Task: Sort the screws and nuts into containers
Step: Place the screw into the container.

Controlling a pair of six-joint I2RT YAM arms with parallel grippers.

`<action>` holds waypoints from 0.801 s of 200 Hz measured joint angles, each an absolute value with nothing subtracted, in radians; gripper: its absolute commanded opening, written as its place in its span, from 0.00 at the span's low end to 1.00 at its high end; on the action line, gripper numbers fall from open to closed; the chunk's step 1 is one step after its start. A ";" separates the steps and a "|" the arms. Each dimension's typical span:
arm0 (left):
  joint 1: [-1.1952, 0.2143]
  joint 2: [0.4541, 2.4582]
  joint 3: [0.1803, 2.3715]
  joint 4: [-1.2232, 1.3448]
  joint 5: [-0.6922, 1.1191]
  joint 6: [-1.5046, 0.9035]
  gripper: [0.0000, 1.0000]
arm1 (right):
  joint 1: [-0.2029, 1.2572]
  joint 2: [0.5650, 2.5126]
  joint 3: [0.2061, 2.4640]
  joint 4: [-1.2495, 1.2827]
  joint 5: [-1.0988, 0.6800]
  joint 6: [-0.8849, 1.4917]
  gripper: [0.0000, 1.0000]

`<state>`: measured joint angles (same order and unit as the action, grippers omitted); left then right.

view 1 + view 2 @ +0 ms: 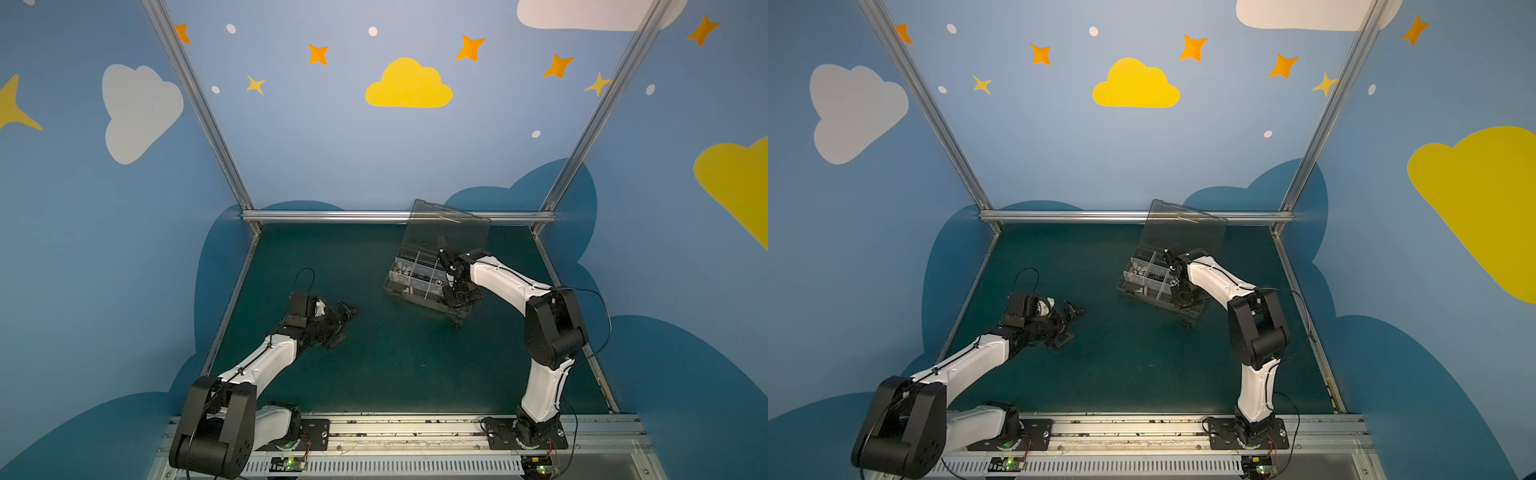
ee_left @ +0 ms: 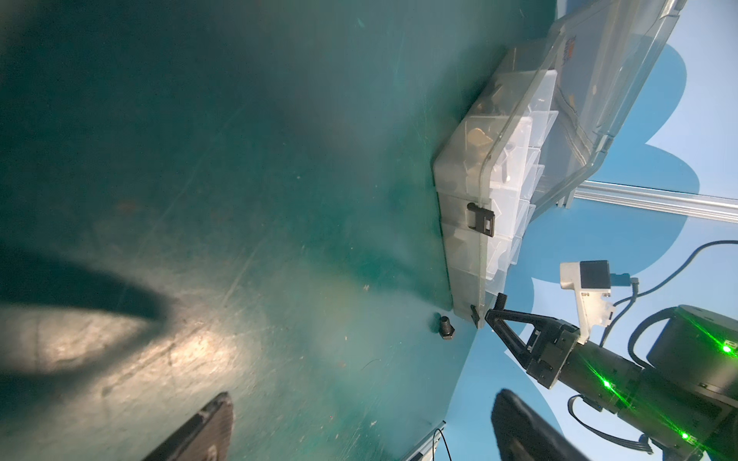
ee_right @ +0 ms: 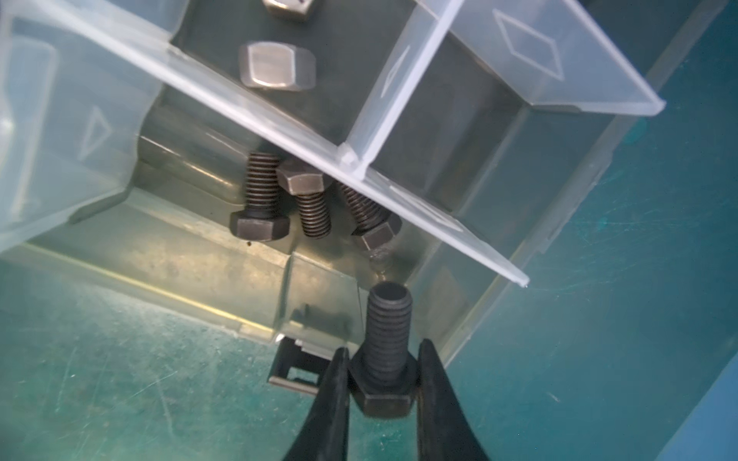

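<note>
**Operator:** What's the layout?

**Spotter:** Your green mat [image 1: 374,374] carries the organizer box [image 1: 398,293] toward the far right. Its lid [image 1: 449,228] stands open at the back.

**Operator:** And my arms?

**Spotter:** Your right arm reaches in over the box's near end. Your left arm sits well apart on the left of the mat. Your left gripper [image 1: 341,325] is spread wide with nothing between its fingers.

**Operator:** The right gripper?

**Spotter:** Your right gripper [image 3: 383,353] is pinched narrow on a black screw [image 3: 389,319], gripping it at the hex head. The threaded end points out past the fingertips toward the box's corner compartment. The tip sits right by the outer wall there, but I cannot tell whether it clears the rim.

**Operator:** What's inside?

**Spotter:** Three black screws [image 3: 305,199] lie together in that corner compartment. Across the divider you have a silver hex piece [image 3: 277,66].

**Operator:** Anything outside the box?

**Spotter:** One loose black screw [image 2: 444,327] lies on the mat, just beside the box's corner.
</note>
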<state>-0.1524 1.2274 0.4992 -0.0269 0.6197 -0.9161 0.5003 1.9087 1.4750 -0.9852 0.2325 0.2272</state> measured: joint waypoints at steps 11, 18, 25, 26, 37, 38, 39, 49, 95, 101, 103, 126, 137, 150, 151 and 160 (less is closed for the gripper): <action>-0.152 1.227 0.499 -0.027 0.620 -0.916 1.00 | 0.498 1.911 1.476 -0.985 0.236 0.227 0.15; -0.152 1.227 0.499 -0.027 0.620 -0.916 1.00 | 0.497 1.913 1.478 -0.986 0.236 0.227 0.18; -0.152 1.227 0.499 -0.027 0.620 -0.916 1.00 | 0.496 1.915 1.480 -0.988 0.237 0.227 0.22; -0.152 1.227 0.500 -0.027 0.620 -0.916 1.00 | 0.495 1.915 1.481 -0.988 0.237 0.227 0.22; -0.152 1.227 0.500 -0.027 0.620 -0.916 1.00 | 0.494 1.918 1.488 -0.989 0.240 0.227 0.25; -0.152 1.227 0.499 -0.027 0.620 -0.916 1.00 | 0.493 1.919 1.488 -0.989 0.240 0.226 0.25; -0.152 1.227 0.499 -0.027 0.620 -0.916 1.00 | 0.493 1.919 1.489 -0.989 0.240 0.227 0.25; -0.152 1.227 0.499 -0.027 0.620 -0.916 1.00 | 0.492 1.920 1.493 -0.989 0.241 0.226 0.28; -0.152 1.227 0.500 -0.027 0.620 -0.916 1.00 | 0.483 1.921 1.507 -0.991 0.242 0.219 0.35; -0.152 1.227 0.500 -0.027 0.620 -0.916 1.00 | 0.482 1.921 1.507 -0.992 0.242 0.218 0.35; -0.152 1.227 0.499 -0.027 0.620 -0.916 1.00 | 0.482 1.921 1.507 -0.992 0.242 0.218 0.35; -0.152 1.227 0.500 -0.027 0.620 -0.916 1.00 | 0.479 1.921 1.507 -0.997 0.237 0.211 0.37; -0.152 1.227 0.500 -0.027 0.620 -0.916 1.00 | 0.479 1.920 1.507 -0.997 0.225 0.205 0.39; -0.152 1.227 0.500 -0.027 0.620 -0.916 1.00 | 0.479 1.911 1.502 -0.994 0.199 0.200 0.41; -0.152 1.227 0.500 -0.027 0.620 -0.916 1.00 | 0.479 1.908 1.501 -0.994 0.197 0.200 0.41; -0.152 1.227 0.500 -0.027 0.620 -0.916 1.00 | 0.479 1.893 1.489 -0.991 0.173 0.197 0.41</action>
<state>-0.1524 1.2274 0.5003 -0.0273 0.6197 -0.9161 0.4786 1.8931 1.4895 -0.9909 0.1730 0.1967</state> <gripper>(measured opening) 0.999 0.403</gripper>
